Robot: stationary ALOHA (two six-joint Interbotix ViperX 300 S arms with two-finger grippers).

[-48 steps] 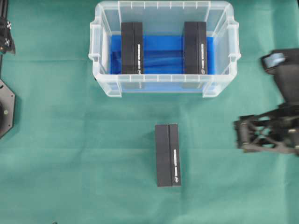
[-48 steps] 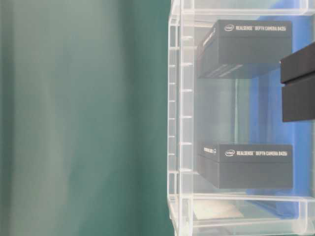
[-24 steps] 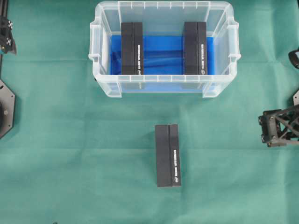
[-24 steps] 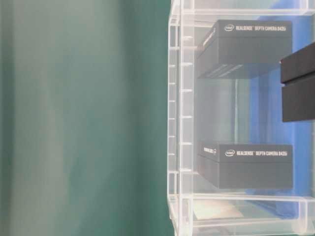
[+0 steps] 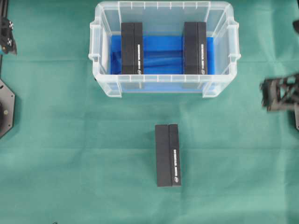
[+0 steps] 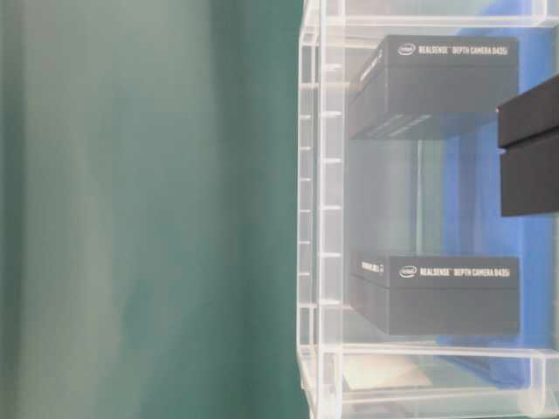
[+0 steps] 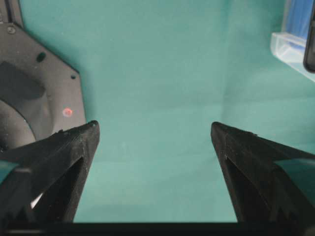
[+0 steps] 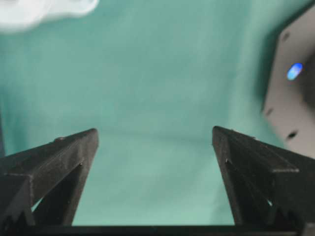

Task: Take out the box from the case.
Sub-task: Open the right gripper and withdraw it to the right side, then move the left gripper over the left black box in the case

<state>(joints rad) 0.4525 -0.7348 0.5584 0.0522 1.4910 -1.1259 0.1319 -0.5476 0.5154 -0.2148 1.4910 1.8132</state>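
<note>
Our right gripper (image 8: pixel 155 142) is spread wide and holds nothing, with only green tabletop (image 8: pixel 147 88) between its fingers; overhead it sits at the far right edge, well apart from the case (image 5: pixel 164 80). Our left gripper (image 7: pixel 152 142) is equally wide and empty, near its own base.

One box (image 5: pixel 168 155) already lies on the tabletop in front of the case. Two more stand inside on the blue cloth (image 5: pixel 163 53): the left box (image 5: pixel 131 48) and the right box (image 5: pixel 195 48), each close to an end wall.

We judge the risks ahead to be a finger catching the thick rim on the way in, or a pinch so near the wall that the box tips or drags the light case along.

Through the clear wall each inner box reads "intel REALSENSE DEPTH CAMERA D435i" (image 6: pixel 454 50).
</note>
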